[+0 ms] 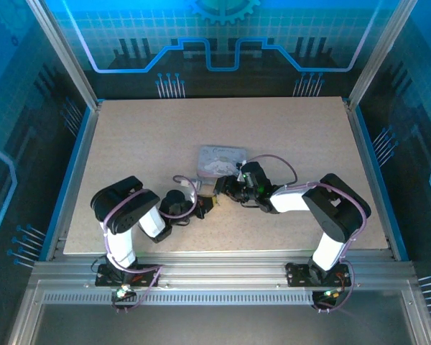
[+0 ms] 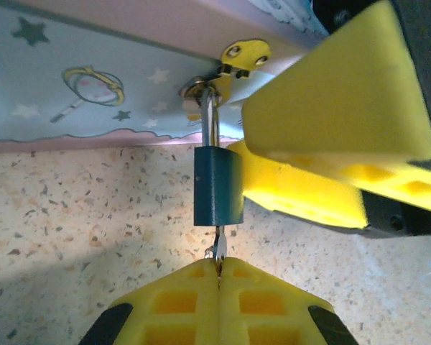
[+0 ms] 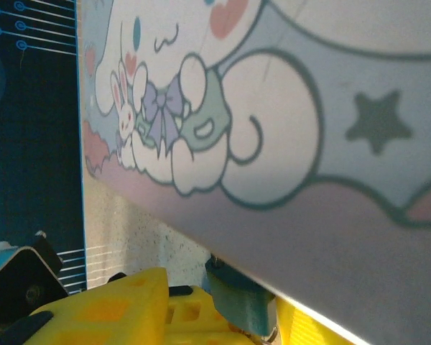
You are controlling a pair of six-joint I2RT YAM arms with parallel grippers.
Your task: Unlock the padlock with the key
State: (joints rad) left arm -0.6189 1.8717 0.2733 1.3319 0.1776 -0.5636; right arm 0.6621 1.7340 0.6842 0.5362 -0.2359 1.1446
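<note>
Padlock point(image 2: 218, 187) lies square to the tin point(image 2: 93, 86), keyhole outward, key point(image 2: 218, 253) in line with it, pinched in the closed left end effector point(image 2: 218, 267); right end effector part open.

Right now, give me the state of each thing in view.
tin: lid shut, hasp padlocked.
padlock: shackle closed through hasp.
key: in the keyhole.
left gripper: shut on key.
right gripper: part open near padlock.
</note>
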